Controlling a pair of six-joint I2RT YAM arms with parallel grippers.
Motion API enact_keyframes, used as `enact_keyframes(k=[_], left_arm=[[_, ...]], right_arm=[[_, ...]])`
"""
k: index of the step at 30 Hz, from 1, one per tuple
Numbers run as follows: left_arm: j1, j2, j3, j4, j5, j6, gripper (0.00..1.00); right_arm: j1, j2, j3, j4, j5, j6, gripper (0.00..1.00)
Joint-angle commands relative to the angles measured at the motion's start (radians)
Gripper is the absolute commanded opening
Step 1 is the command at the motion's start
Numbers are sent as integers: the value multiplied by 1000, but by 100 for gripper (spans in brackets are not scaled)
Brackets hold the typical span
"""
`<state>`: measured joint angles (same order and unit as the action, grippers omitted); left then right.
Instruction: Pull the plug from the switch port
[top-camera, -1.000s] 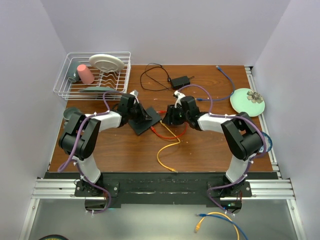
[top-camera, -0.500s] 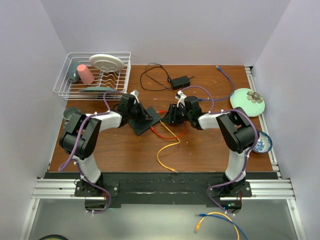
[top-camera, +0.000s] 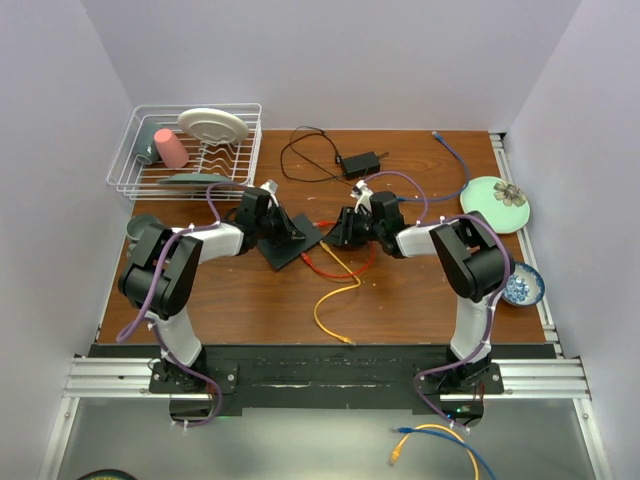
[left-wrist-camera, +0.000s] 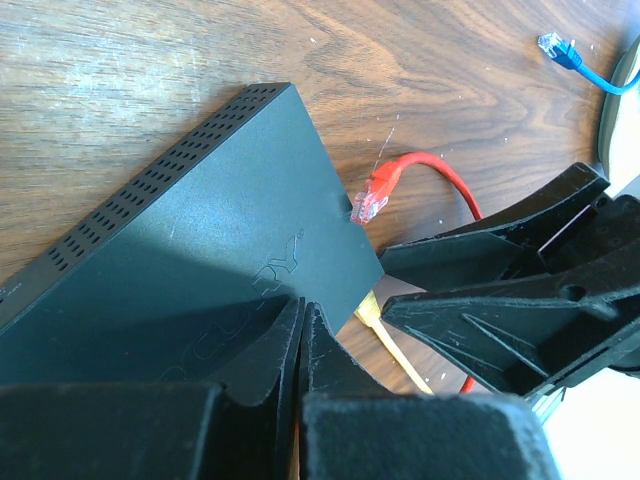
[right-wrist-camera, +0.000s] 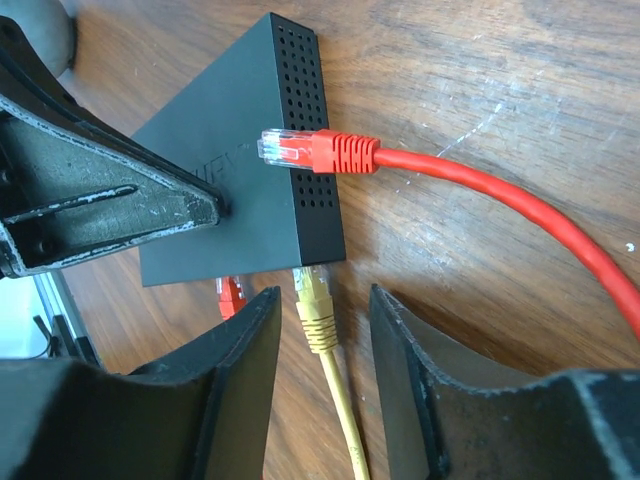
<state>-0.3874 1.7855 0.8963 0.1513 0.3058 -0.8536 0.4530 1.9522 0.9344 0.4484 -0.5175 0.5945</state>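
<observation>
The flat black switch (top-camera: 297, 243) lies mid-table. It also shows in the left wrist view (left-wrist-camera: 200, 240) and the right wrist view (right-wrist-camera: 225, 190). A yellow plug (right-wrist-camera: 317, 298) sits in the port row on its narrow edge, and a red plug (right-wrist-camera: 230, 293) sits beside it. A second red plug (right-wrist-camera: 320, 150) hangs loose over the vented side. My left gripper (left-wrist-camera: 300, 305) is shut, with its tips resting on the switch top. My right gripper (right-wrist-camera: 325, 295) is open, with its fingers either side of the yellow plug and not touching it.
A wire dish rack (top-camera: 130, 165) with a pink cup and a white plate stands back left. A small black adapter (top-camera: 360, 161) with a thin cord lies behind. A green plate (top-camera: 497, 203), a blue cable (top-camera: 452, 150) and a patterned bowl (top-camera: 525, 285) are at right. Yellow cable (top-camera: 335, 297) trails forward.
My right arm's elbow has swung left, uncovering the bowl. Its gripper has edged slightly closer to the switch. The left arm has not moved.
</observation>
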Motion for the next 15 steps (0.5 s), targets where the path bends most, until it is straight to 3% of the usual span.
enact_keyframes(k=[1,15], left_arm=[[-4,37,-36,-62,-25,22,0],[-7,43,-42,-50,-20,16,0]], right_arm=[[0,20,30,-22,-4,-5,43],[21,45,60,-50,-16,-9,41]])
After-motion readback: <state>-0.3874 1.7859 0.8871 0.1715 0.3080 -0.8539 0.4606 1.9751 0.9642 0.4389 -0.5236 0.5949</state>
